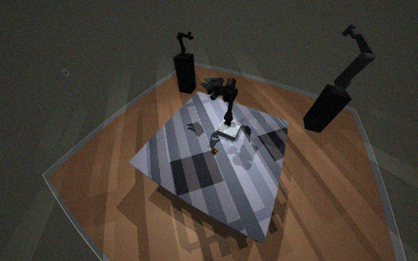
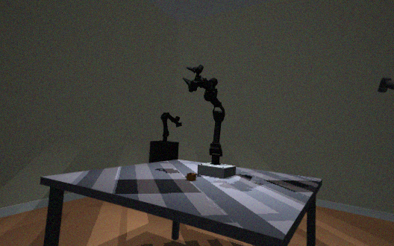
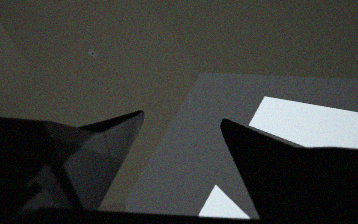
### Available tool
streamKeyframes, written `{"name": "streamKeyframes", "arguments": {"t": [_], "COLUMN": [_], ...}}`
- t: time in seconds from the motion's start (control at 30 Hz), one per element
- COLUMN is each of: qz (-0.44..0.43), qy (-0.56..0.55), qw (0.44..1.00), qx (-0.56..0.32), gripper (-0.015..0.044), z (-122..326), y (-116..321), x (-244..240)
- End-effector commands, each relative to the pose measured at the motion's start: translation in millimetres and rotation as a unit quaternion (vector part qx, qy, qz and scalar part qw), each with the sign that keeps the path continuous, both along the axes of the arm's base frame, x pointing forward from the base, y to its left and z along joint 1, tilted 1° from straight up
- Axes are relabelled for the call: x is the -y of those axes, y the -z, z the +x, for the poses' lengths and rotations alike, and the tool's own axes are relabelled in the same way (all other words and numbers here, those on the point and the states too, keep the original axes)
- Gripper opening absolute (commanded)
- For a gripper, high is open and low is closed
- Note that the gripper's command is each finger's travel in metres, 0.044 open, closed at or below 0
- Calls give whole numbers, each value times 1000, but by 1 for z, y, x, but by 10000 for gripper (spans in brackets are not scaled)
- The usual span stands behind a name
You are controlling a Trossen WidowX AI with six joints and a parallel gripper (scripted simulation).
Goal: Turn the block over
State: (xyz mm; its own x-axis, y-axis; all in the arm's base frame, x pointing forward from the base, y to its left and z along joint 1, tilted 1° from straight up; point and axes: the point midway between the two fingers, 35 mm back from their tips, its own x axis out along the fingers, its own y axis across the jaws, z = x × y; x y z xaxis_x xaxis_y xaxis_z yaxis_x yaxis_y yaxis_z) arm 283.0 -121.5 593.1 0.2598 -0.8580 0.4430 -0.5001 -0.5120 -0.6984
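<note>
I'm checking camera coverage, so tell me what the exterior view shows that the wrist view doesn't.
Only the exterior view shows the small orange block lying on the striped table beside the arm's white base, with the whole arm raised high above it. Only the wrist view shows the fingers close up, spread wide with nothing between them, pointing at the wall. Both show the gripper open and well away from the block.
</note>
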Motion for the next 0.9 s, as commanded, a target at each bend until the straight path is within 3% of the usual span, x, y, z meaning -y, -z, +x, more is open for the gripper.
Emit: {"name": "streamKeyframes", "arguments": {"t": [0.0,0.17,0.33,0.47,0.6,0.87], "qz": [-4,-106,-233,-332,-424,-582], "qy": [2,48,80,82,68,1], "qw": [1000,955,812,650,468,102], "qx": [-10,-272,-529,-679,-773,-806], "gripper": [426,440,440,440,440,440], "z": [2,61,122,161,188,206], "y": [1,27,77,128,184,299], "x": [0,-5,-11,-16,-20,-32]}}
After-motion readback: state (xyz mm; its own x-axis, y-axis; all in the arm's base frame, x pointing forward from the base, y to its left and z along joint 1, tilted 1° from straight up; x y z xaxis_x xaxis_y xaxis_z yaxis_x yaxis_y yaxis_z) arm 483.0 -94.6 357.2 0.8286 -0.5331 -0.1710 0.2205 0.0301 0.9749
